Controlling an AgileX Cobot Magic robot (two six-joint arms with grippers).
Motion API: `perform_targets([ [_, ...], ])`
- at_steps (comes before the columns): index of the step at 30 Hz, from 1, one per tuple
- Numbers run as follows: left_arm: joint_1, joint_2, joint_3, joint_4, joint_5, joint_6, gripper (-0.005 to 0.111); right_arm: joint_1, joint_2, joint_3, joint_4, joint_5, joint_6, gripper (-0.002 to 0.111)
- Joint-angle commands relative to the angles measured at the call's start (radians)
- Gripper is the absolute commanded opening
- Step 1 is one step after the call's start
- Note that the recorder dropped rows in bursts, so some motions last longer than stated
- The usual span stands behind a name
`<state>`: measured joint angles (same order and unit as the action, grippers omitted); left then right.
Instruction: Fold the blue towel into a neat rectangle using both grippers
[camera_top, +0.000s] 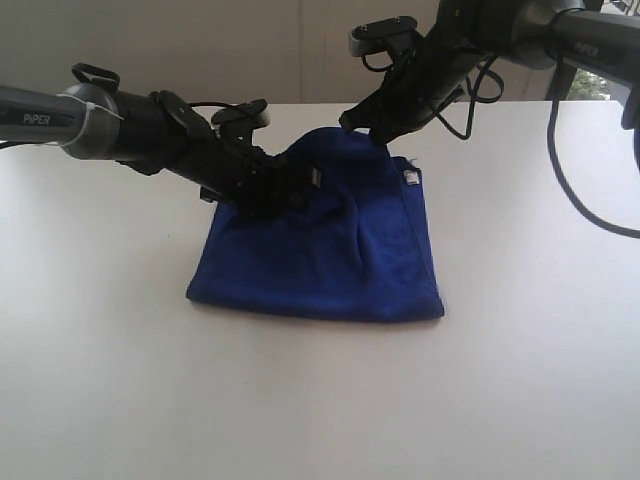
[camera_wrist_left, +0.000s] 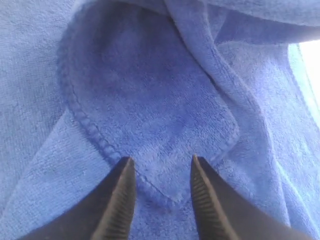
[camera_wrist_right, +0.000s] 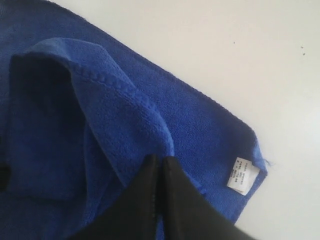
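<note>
The blue towel (camera_top: 330, 260) lies folded on the white table, with its far part pulled up into a peak. My right gripper (camera_top: 358, 124) is shut on that raised fold; in the right wrist view its jaws (camera_wrist_right: 160, 160) pinch the hemmed edge, near the towel's (camera_wrist_right: 60, 125) white tag (camera_wrist_right: 242, 175). My left gripper (camera_top: 300, 186) rests low on the towel's far left part. It is open in the left wrist view (camera_wrist_left: 162, 160), with a stitched corner of the towel (camera_wrist_left: 150, 100) lying between the fingertips, unclamped.
The white table (camera_top: 110, 380) stretches wide around the towel, with its far edge against a pale wall. Black cables (camera_top: 570, 170) hang from the right arm at the back right. The white tag (camera_top: 410, 178) shows at the towel's far right corner.
</note>
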<state>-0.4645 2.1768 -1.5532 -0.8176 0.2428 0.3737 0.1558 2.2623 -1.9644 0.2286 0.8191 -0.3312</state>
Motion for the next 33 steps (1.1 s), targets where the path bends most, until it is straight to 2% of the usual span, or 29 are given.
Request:
perform_targets([
  [1, 0.004, 0.018, 0.008, -0.019, 0.02, -0.024, 0.043, -0.005, -0.005, 0.0, 0.008, 0.003, -0.005, 0.0],
  [12, 0.004, 0.029, 0.008, -0.041, 0.034, -0.048, 0.042, -0.005, -0.005, 0.0, 0.008, 0.003, -0.005, 0.0],
  [16, 0.004, 0.039, 0.008, -0.048, 0.037, -0.048, 0.034, -0.005, -0.005, 0.0, 0.008, 0.003, -0.005, 0.0],
  [24, 0.004, 0.051, 0.008, -0.064, 0.033, -0.063, 0.0, -0.005, -0.005, 0.0, 0.008, 0.003, -0.005, 0.0],
  [33, 0.004, 0.021, 0.006, -0.071, 0.011, -0.063, 0.0, -0.005, -0.005, 0.0, 0.008, 0.003, -0.005, 0.0],
])
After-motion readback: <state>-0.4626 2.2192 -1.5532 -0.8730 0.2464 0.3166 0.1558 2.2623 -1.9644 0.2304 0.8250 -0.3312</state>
